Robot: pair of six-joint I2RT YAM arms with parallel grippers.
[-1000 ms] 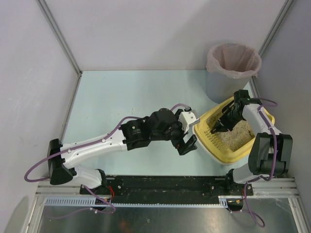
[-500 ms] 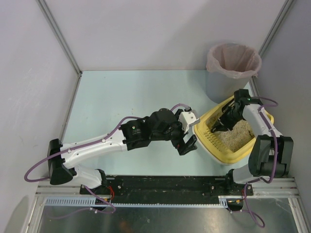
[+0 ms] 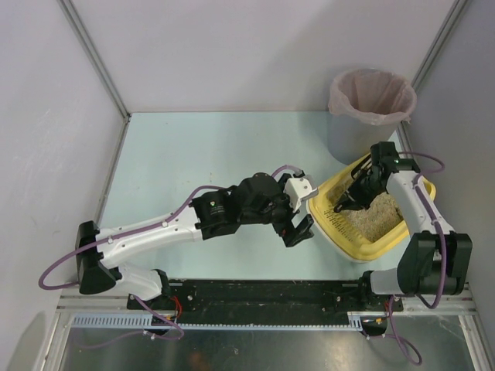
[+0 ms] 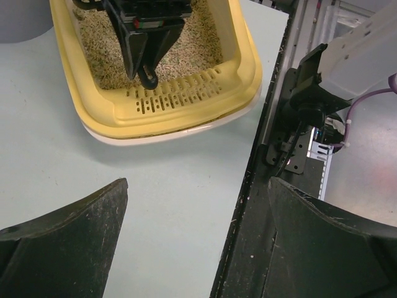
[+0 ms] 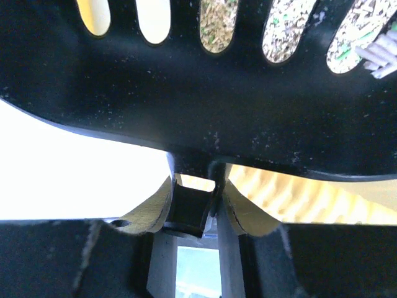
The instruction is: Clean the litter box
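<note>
The big pale green table takes up most of the top view. In its far right corner stands a grey bin with a pink bag in it. Just in front of the bin sits the yellow litter box, with beige litter inside. The right pincer is over the litter and squeezes a black scoop with slots. The left pincer is wide open and holds nothing. It hangs above the table, just beside the box.

So the slotted scoop fills pretty much the whole top of the shot, black and dusty. The right gripper is pinching its handle stub between both pads. Beige litter peeks through the slots, and the yellow litter box shows just under the scoop's edge.
</note>
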